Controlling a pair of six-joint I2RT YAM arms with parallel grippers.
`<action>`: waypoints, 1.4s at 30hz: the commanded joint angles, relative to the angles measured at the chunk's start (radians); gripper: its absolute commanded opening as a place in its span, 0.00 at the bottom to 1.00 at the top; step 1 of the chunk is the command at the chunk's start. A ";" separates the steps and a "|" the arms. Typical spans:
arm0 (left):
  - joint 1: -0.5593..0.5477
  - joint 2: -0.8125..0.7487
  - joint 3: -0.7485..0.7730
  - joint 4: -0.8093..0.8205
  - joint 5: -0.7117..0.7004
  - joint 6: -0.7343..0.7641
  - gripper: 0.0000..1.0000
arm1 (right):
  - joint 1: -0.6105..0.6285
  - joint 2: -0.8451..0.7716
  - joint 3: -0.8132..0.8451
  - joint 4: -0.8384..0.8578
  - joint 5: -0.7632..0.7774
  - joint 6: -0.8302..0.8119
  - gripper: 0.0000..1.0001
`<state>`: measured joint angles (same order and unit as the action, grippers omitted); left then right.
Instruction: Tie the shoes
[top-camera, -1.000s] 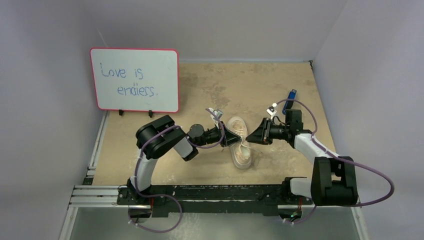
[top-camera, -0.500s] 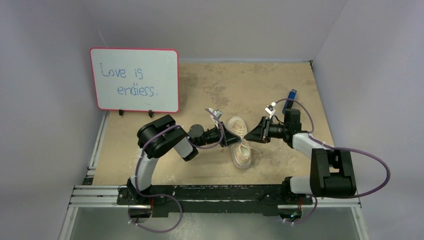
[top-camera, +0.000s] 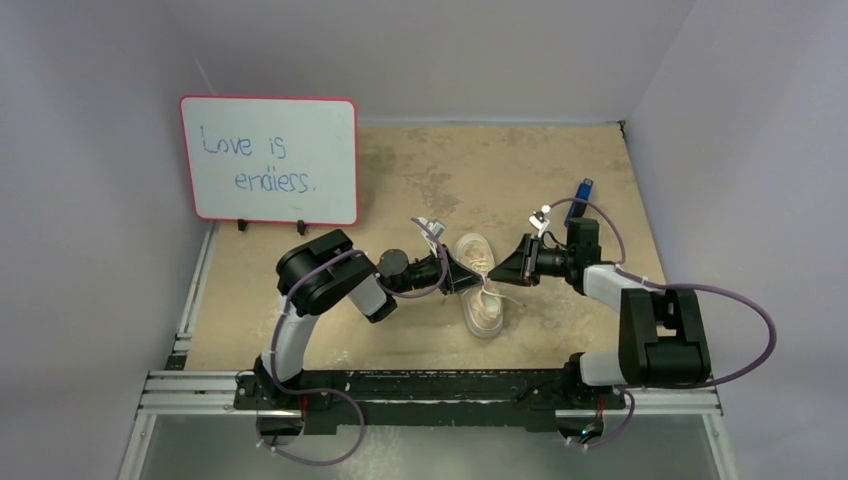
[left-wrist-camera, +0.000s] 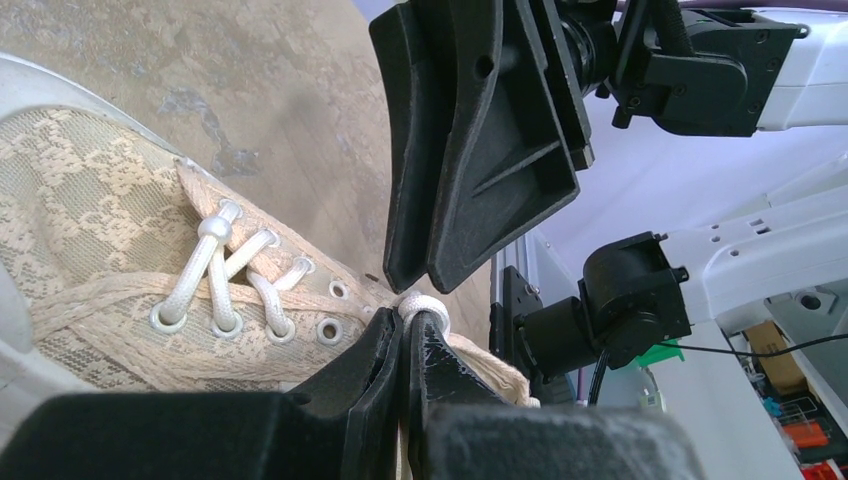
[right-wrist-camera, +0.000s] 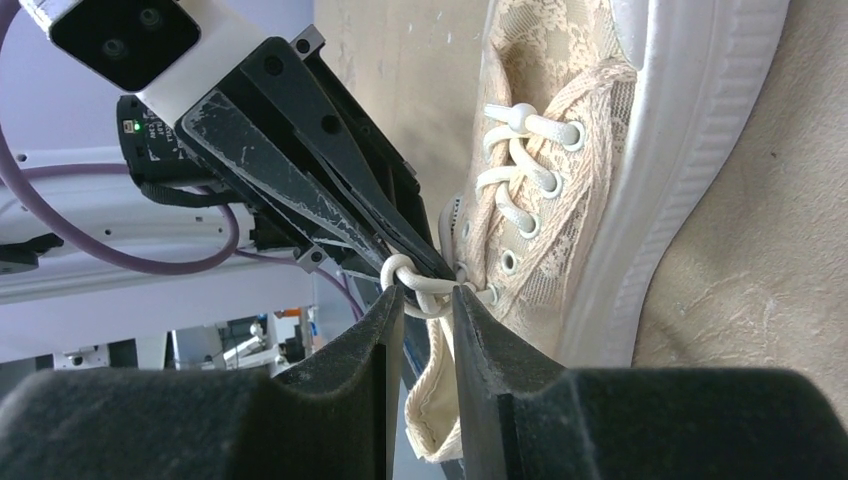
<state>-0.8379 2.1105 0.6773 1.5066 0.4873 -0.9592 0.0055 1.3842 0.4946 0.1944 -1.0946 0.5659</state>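
The pale pink-beige sneaker (top-camera: 484, 304) lies on the tan table between my two grippers, and shows in the left wrist view (left-wrist-camera: 90, 220) and the right wrist view (right-wrist-camera: 560, 180). Its white laces (left-wrist-camera: 215, 285) run through the eyelets. My left gripper (top-camera: 476, 282) comes from the left and is shut on a white lace loop (left-wrist-camera: 422, 303) above the top eyelets. My right gripper (top-camera: 494, 279) faces it from the right, tip to tip. Its jaws stand a narrow gap apart, with a strand of lace (right-wrist-camera: 428, 298) across the gap at the fingertips (right-wrist-camera: 468, 305).
A white board with a red rim (top-camera: 270, 160) stands at the back left. A small blue object (top-camera: 582, 190) sits behind the right arm. Grey walls close the left, back and right sides. A metal rail (top-camera: 190, 388) runs along the near edge.
The right arm's elbow has swung left and its gripper has edged slightly closer to the shoe. The left gripper and the shoe have stayed put.
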 joint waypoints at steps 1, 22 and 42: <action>0.006 0.002 0.025 0.165 0.021 -0.012 0.00 | 0.003 0.017 -0.001 0.034 -0.035 0.001 0.27; 0.009 0.004 0.044 0.160 0.030 -0.023 0.00 | 0.060 0.039 0.008 0.092 -0.095 0.031 0.13; 0.033 -0.275 -0.082 -0.259 0.000 0.246 0.59 | 0.048 -0.020 0.049 -0.084 -0.036 -0.082 0.00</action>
<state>-0.8135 1.9247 0.6125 1.3418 0.4908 -0.8196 0.0532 1.3853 0.5117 0.1471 -1.1191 0.5224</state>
